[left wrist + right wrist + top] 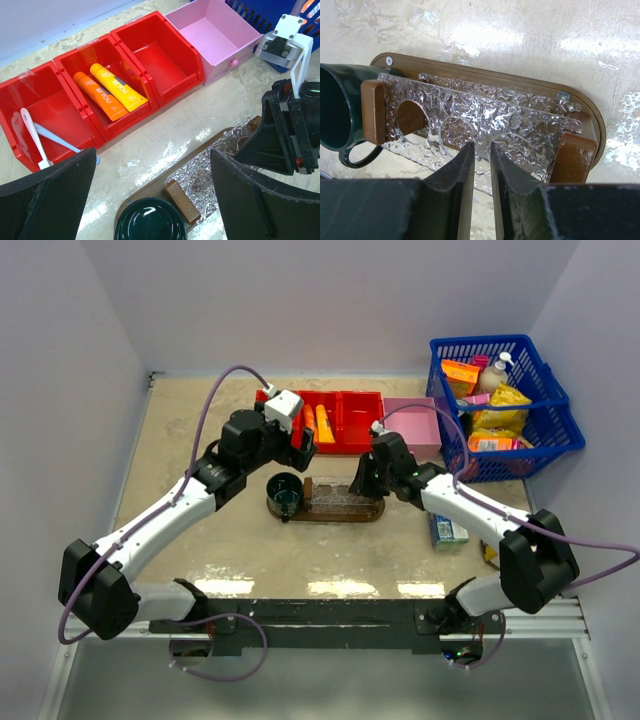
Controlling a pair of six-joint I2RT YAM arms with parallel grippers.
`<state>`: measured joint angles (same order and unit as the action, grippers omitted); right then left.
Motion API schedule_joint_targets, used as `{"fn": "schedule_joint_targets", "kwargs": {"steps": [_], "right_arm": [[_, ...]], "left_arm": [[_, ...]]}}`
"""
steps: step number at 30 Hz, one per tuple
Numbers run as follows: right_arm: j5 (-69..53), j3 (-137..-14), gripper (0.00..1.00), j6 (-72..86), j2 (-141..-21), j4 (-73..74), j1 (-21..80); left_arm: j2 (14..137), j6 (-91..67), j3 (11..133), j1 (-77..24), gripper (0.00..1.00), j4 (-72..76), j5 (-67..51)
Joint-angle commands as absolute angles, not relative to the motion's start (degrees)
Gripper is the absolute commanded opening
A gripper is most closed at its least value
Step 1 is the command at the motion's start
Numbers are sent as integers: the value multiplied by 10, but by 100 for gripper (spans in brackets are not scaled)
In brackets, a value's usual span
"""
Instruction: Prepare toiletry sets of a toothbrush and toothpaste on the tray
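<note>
**Left pincer wide open near the bin, right pincer almost closed over the tray**

We find the left pincer [152,165] released, its jaws spread wide with nothing between them (its dark fingers fill both lower corners of its own wrist view). From it the toothpaste lies at 11 o'clock. The deep orange tube [97,96] and the yellower tube [118,86] rest side by side, touching, in the middle compartment of the red bin [160,65]. At 10 o'clock, in the left compartment, a white toothbrush [31,132] crosses a second toothbrush [57,141]. Both tubes and both brushes lie well apart from either pincer.

The tray [590,107] sits at 6 o'clock from the left pincer, and a green cup [150,220] stands at its left end.

The right pincer [481,150] hangs over the tray's near edge, with the board at 12 o'clock from it. Its jaws stand nearly together, with only a thin slit between them. The tips overlap the near edge of the clear rippled rack [485,117], which spans two wooden blocks [372,112] on the tray. We cannot tell whether they pinch that edge or merely hang above it.

From the tray in the top view, the red bin lies at 12 o'clock, the pink box [412,427] at 1 and the blue basket [545,390] at 2.
</note>
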<state>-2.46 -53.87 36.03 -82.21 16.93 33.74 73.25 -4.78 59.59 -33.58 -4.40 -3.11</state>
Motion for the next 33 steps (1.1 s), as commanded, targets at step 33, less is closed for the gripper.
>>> {"fn": "schedule_joint_targets", "kwargs": {"steps": [33], "right_arm": [[17,-584,57,365,-770,196,346]], "left_arm": [[707,-40,600,-333,100,-22,-18]]}}
